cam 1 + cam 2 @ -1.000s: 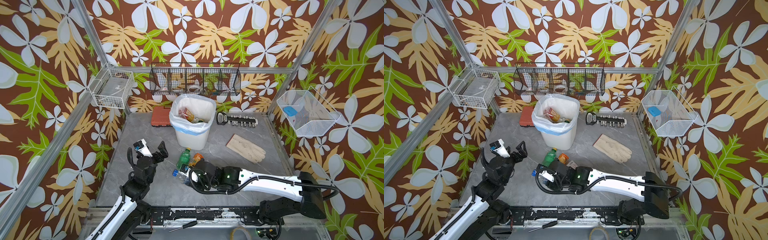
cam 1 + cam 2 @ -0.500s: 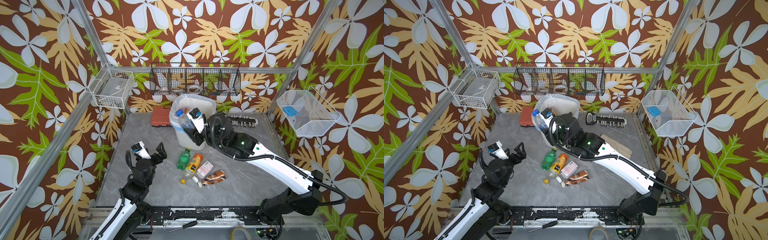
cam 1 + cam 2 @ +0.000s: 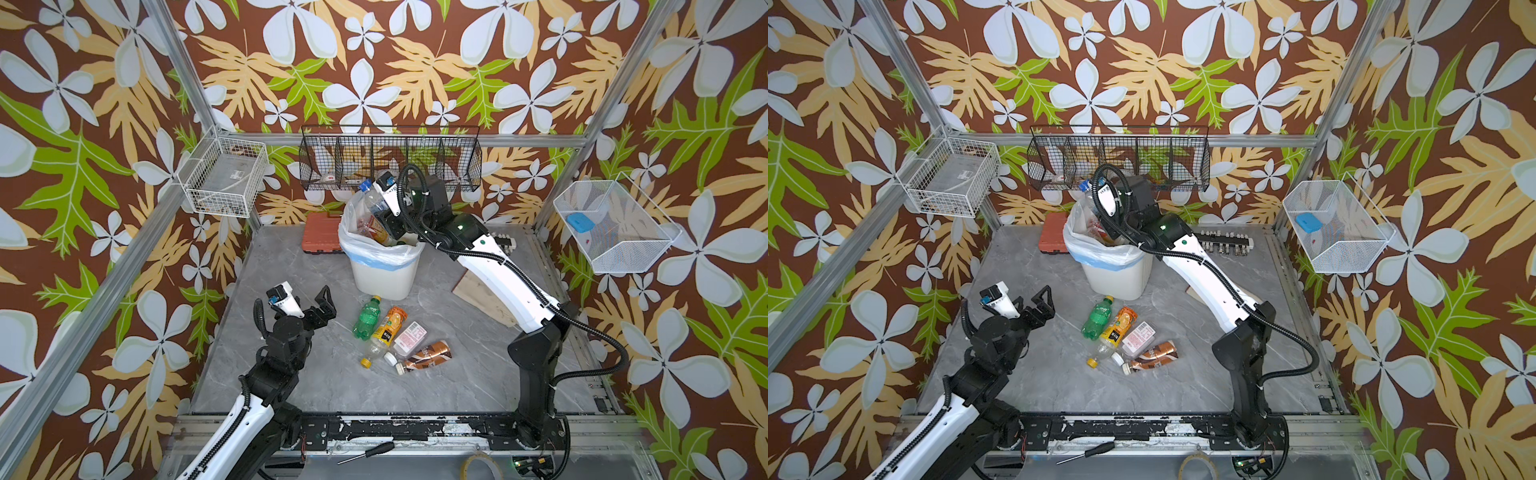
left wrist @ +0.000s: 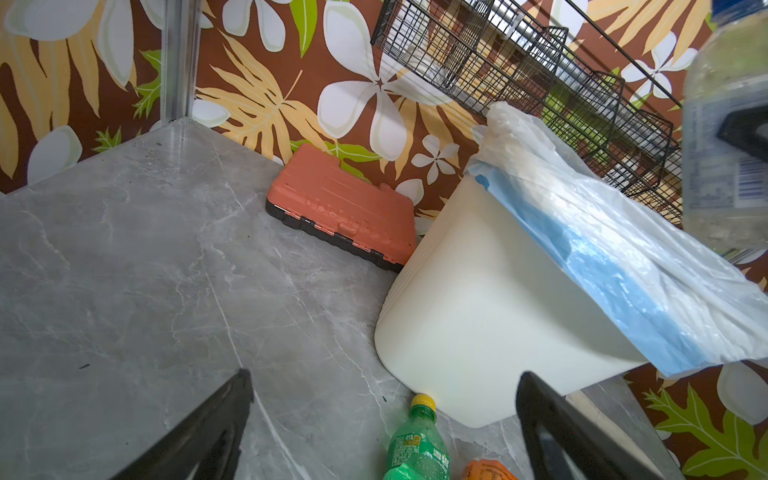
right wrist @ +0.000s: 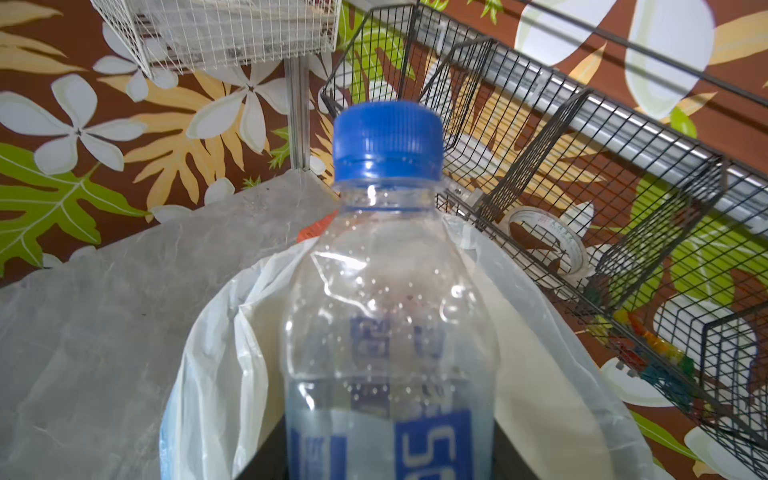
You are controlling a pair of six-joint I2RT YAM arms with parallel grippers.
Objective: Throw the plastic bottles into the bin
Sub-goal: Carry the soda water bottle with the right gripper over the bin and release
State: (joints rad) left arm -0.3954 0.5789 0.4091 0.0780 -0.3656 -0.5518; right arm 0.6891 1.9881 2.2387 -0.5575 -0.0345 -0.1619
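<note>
Clearly the job is well under way. The bin (image 3: 382, 276) stands toward the back of the bench (image 3: 286, 374) and holds several bottles (bright labels show in its mouth). The right hand (image 3: 384, 216) grips a clear bottle (image 3: 371, 201) above the bin's mouth, cap tilted upward, not yet let go.

Four are left, lying in a touching cluster just in front of the bin: a green bottle (image 3: 366, 318), an orange-labelled bottle (image 3: 387, 329), a pink-labelled bottle (image 3: 410, 336) and a brown bottle (image 3: 427, 355). The left hand (image 3: 313, 307) hovers beside them, jaws spread wide and holding nothing.

The gripped bottle has a blue cap and a blue label, and it looks empty, thin-walled and slightly dented.
</note>
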